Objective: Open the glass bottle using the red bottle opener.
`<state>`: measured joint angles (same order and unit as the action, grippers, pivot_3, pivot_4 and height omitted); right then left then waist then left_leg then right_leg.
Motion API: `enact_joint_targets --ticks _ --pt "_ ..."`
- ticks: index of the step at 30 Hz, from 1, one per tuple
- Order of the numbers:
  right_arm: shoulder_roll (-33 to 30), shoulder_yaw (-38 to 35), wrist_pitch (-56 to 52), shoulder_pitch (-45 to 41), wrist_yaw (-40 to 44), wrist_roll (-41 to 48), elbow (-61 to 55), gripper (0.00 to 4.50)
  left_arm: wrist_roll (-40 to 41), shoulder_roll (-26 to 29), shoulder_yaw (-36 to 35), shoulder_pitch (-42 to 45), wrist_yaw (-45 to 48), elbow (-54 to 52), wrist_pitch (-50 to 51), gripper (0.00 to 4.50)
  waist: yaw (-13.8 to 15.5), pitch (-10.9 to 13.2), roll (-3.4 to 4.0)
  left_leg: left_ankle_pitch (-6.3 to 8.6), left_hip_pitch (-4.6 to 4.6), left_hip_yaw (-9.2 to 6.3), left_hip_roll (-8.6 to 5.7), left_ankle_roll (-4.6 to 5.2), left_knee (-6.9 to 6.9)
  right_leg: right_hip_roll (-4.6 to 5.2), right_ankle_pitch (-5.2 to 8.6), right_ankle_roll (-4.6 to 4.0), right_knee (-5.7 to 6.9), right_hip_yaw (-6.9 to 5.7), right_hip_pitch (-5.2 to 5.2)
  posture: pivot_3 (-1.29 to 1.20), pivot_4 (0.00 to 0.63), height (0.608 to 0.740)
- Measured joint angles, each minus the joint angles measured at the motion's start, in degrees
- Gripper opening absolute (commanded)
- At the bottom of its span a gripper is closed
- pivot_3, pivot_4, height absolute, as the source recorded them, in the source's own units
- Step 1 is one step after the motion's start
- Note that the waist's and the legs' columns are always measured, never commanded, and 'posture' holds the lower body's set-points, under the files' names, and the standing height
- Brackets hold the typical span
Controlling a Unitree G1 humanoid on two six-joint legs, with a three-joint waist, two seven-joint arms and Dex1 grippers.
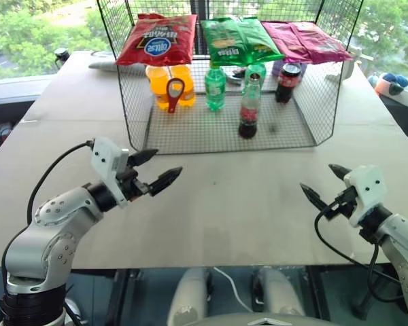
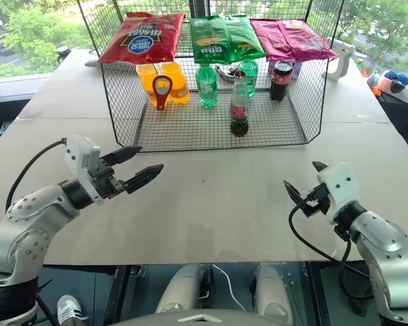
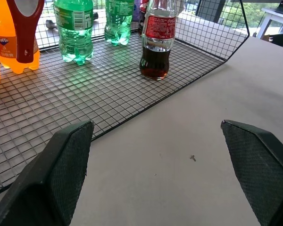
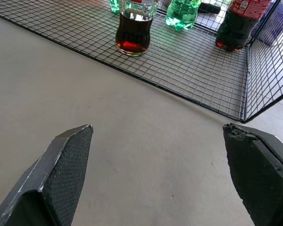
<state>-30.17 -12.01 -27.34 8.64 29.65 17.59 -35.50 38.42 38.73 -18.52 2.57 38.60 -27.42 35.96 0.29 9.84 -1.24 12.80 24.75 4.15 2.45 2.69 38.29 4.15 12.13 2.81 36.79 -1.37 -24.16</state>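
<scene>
Claws up front: left claw (image 1: 156,170) and right claw (image 1: 321,183) both spread wide, empty, above the counter (image 1: 224,204). Beyond, inside the wire rack (image 1: 224,132), stands the glass bottle (image 1: 249,109); the red bottle opener (image 1: 174,94) hangs farther left.

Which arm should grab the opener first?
Probably the left. The red bottle opener hangs on the wire rack's left side, nearer the open left pincer. The right pincer, also open, faces the glass bottle.
</scene>
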Motion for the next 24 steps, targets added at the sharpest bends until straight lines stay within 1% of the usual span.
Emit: enact_joint_targets --ticks 3,8,12,14,16,19,21,24 --pt "0.4 0.0 0.6 0.0 -0.2 0.0 0.0 4.45 0.0 0.0 0.0 0.0 -0.1 0.0 0.0 4.47 0.1 0.0 0.00 0.00 0.00 0.00 0.00 0.00 0.00 0.00 0.00 0.00 0.00 0.00 0.00 0.00 0.150 0.740" --pt "3.2 1.0 3.7 -1.0 -1.6 -0.5 0.0 4.45 0.1 -0.9 0.6 2.2 -1.4 0.0 0.1 4.47 0.3 0.0 0.00 0.00 0.00 0.01 0.00 0.00 0.00 -0.01 0.00 0.01 0.00 0.00 0.00 0.00 0.150 0.740" --pt "6.1 2.4 5.6 -6.8 0.2 4.7 -1.2 4.45 0.0 -2.3 0.9 5.2 -3.1 1.8 0.1 4.47 0.2 0.0 0.02 -0.12 -0.01 0.00 0.02 0.21 0.00 -0.07 0.00 0.01 0.00 -0.01 0.00 0.00 0.150 0.740" --pt "7.0 3.5 6.3 -11.5 0.6 7.7 -3.7 4.45 -0.2 -2.8 1.1 7.5 -3.8 3.5 -0.4 4.47 0.3 0.0 0.03 -0.13 0.00 -0.02 0.02 0.21 0.00 -0.08 0.00 0.01 0.00 -0.03 0.00 0.00 0.150 0.740" --pt "7.5 4.2 6.7 -14.2 0.1 8.8 -5.7 4.45 -0.3 -2.9 1.1 9.4 -4.0 5.3 -0.9 4.47 0.5 0.0 0.00 -0.12 0.02 -0.02 -0.02 0.21 -0.02 -0.07 -0.01 0.00 -0.02 -0.04 0.01 0.00 0.150 0.740" --pt "9.2 4.3 7.2 -16.3 -0.6 10.9 -5.7 4.45 -0.7 -2.9 1.0 11.1 -4.0 7.3 -1.3 4.47 0.5 0.0 0.00 -0.10 0.07 -0.02 -0.09 0.25 -0.02 -0.02 -0.01 0.00 -0.05 -0.03 0.01 0.00 0.150 0.740" --pt "9.4 4.7 7.5 -19.7 0.0 13.2 -5.7 4.45 -1.3 -2.7 1.1 13.6 -3.9 8.9 -1.6 4.47 0.4 0.0 -0.01 -0.10 0.06 -0.01 -0.10 0.25 -0.02 -0.02 -0.01 0.01 -0.05 -0.02 0.02 0.00 0.150 0.740" --pt "9.3 5.4 7.6 -20.6 0.1 13.8 -5.7 4.45 -1.7 -2.4 1.2 15.5 -3.9 9.6 -1.6 4.47 0.5 0.0 -0.01 -0.10 0.05 -0.05 -0.10 0.25 -0.03 -0.04 -0.01 0.00 -0.04 -0.07 0.03 0.00 0.150 0.740"
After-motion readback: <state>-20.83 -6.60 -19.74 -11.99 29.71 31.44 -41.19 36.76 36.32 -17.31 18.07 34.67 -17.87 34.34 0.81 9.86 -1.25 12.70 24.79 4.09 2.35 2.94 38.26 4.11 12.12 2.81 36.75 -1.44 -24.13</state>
